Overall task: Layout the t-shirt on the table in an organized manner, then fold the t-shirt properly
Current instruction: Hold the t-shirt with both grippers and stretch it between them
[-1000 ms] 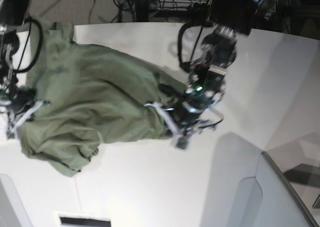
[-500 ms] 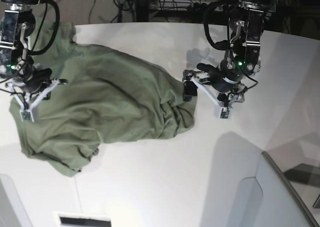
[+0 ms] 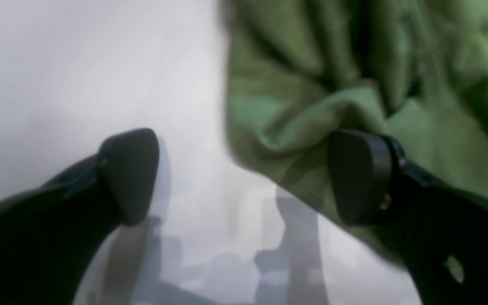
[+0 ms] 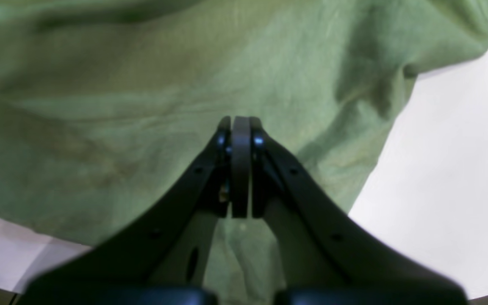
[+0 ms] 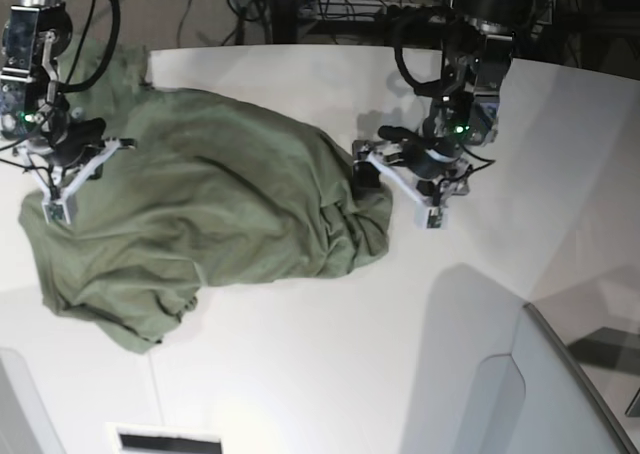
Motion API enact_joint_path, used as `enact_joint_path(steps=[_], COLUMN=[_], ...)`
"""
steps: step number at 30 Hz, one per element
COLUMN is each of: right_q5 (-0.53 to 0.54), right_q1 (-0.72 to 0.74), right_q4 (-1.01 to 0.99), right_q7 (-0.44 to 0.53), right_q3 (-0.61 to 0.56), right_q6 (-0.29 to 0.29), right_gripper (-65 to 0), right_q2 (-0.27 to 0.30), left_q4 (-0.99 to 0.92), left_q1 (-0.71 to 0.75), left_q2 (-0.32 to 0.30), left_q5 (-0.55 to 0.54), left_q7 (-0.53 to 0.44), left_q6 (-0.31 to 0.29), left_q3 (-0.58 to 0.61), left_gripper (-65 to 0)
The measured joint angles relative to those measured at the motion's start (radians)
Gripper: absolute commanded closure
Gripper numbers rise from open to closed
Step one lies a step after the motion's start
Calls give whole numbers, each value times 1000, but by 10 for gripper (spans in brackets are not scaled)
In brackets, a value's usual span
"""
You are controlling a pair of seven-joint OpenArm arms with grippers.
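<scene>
Rumpled t-shirt (image 5: 210,224) on the table (image 5: 330,374)

Left gripper (image 5: 400,186) spread wide at the shirt's edge, holding nothing; right gripper (image 4: 240,127) pinched closed above the cloth, gripping nothing visible.

You are looking at a t-shirt (image 5: 200,214) of soft, matt olive cloth; the right wrist view shows a fine woven grain (image 4: 142,93) with shallow creases, and the left wrist view shows thicker, limp folds (image 3: 354,63) along its edge. The table (image 5: 300,374) under it reads as a smooth, hard white surface with a faint sheen, enough to carry soft grey shadows. The left gripper (image 3: 244,178) has fingertips (image 3: 129,173) of matt black plastic or rubber, smooth and rounded. The right gripper (image 4: 239,165) is the same dark matt plastic, with small glossy highlights near its tips.
</scene>
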Motion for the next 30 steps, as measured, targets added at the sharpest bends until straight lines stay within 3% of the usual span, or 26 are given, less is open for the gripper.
enact_joint_path(steps=[2,5,10,14,17,20,24,28,30], right_q5=[0,0,0,8,2,0,0,-4,-2], right_q1=[1,-5,-18,-23,-17,12,69,91,102], right_q4=[0,0,0,1,1,-2,-17,-87,-161], right_q7=[0,0,0,-2,-8,-113,-161,-169,-174], right_q3=[0,2,2,31,180,337,440,483,485], right_q6=[0,0,0,0,-4,12,135,141,145], right_gripper=[0,0,0,-2,-8,-89,-159,-243,-275], right_q2=[0,0,0,-8,-80,-132,-122,-119,-92], left_q4=[-6,-16,-16,8,27,61,149,219,233], left_q1=[-3,7,11,19,21,37,74,98,110], left_q2=[13,13,11,8,5,3,3,2,2], left_q5=[0,-8,-7,-7,-7,-6,-2,1,4], left_q7=[-7,-44,-24,-8,-10,-5,-4,-5,-5], left_q6=[-3,-8,-5,-4,-3,-2,-1,-2,-2], left_q3=[11,18,8,8,8,8,8,7,7], left_gripper=[-512,-318,0,0,0,0,0,0,0])
